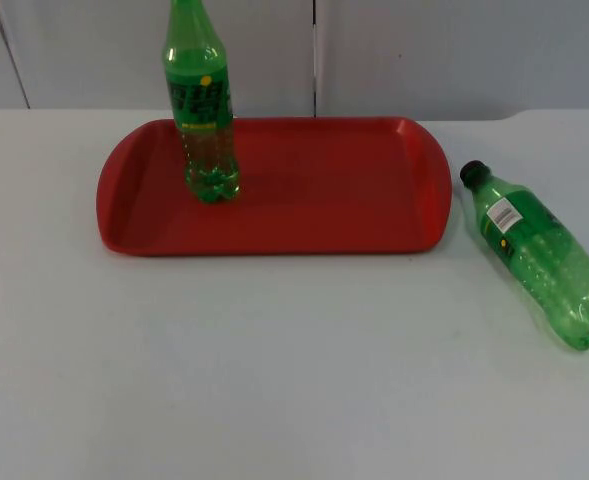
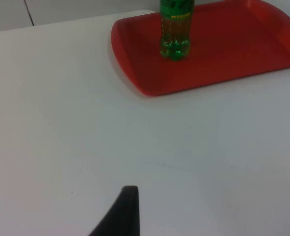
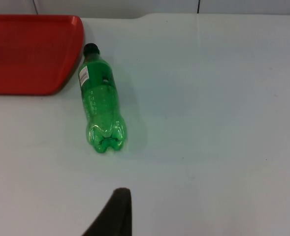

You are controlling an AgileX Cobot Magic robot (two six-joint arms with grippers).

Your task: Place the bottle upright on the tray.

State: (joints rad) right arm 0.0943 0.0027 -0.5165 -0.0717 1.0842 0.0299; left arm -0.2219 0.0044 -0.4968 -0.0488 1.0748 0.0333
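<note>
Waiting above open desk (image 1: 274, 360), my left jaws (image 2: 122, 211) and right jaws (image 3: 112, 211) hid their gap; I cannot tell whether they were open. One bottle (image 1: 201, 100) stood upright on the tray (image 1: 354, 190); the fallen bottle (image 1: 544, 260) lay just beyond its right rim.

No writing can be read anywhere. The upright bottle (image 1: 202, 100) on the tray (image 1: 324, 215) wears a green label with dark lettering and a yellow dot, too blurred to read. The lying bottle (image 1: 542, 257) carries a white patch, perhaps a barcode.
</note>
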